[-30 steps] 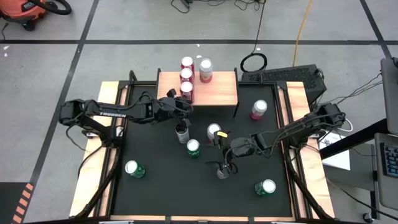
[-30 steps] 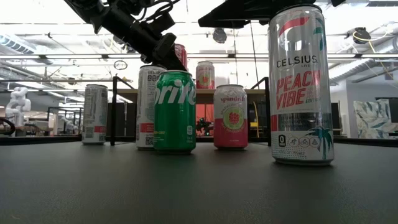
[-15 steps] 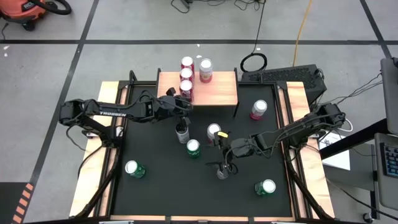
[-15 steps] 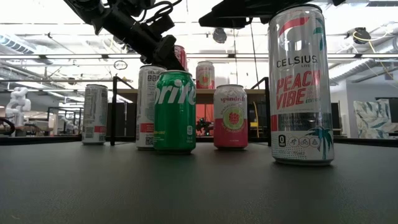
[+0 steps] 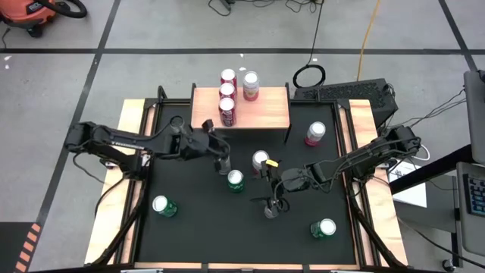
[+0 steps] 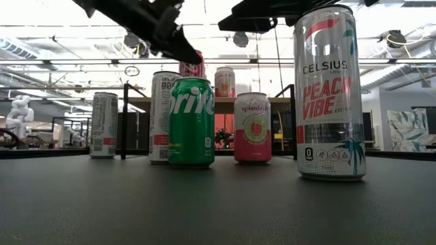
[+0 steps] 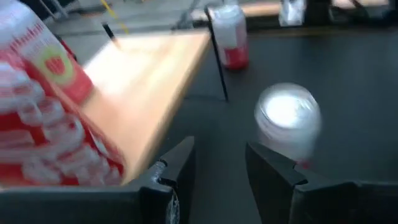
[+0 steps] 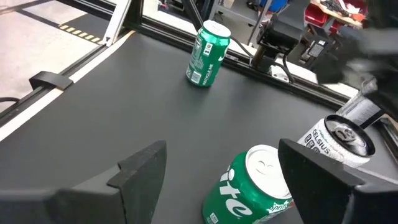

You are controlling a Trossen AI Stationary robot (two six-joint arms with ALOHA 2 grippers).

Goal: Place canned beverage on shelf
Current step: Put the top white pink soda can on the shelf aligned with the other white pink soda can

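Green was the colour nearest us: one green can (image 5: 326, 228) stood well in front of the shelf (image 5: 261, 112) and beyond its right end, and a second green can (image 5: 161, 205) stood about as far forward, off the shelf's left end. Both rested upright on the black mat (image 5: 189, 243).

A tall white-and-pink can (image 6: 329, 92) filled the low view, well in front of the shelf. Over the same stretch of mat we saw the right gripper (image 5: 270, 203), well in front of the shelf's middle. Its fingers were spread wide and held nothing.

A step closer to the shelf stood the Sprite can (image 5: 236, 180), upright. Just behind it, nearer the shelf again, were a silver-topped can (image 5: 260, 161) and, to its left, a tall white can (image 6: 161, 116).

The left gripper (image 5: 220, 152) hung just in front of the shelf's front edge, near its left half. Its fingers (image 7: 177, 165) were parted with bare mat between them, so it was released and empty, apart from every can.

A pink can (image 5: 315, 133) stood on the mat just beside the shelf's right end.

On the shelf's wooden top we counted four cans, all upright. Three red cans (image 5: 226, 90) formed a row from front edge to back edge, left of the middle. A pink-and-white can (image 5: 250, 83) stood just beside the row's back end, on its right.
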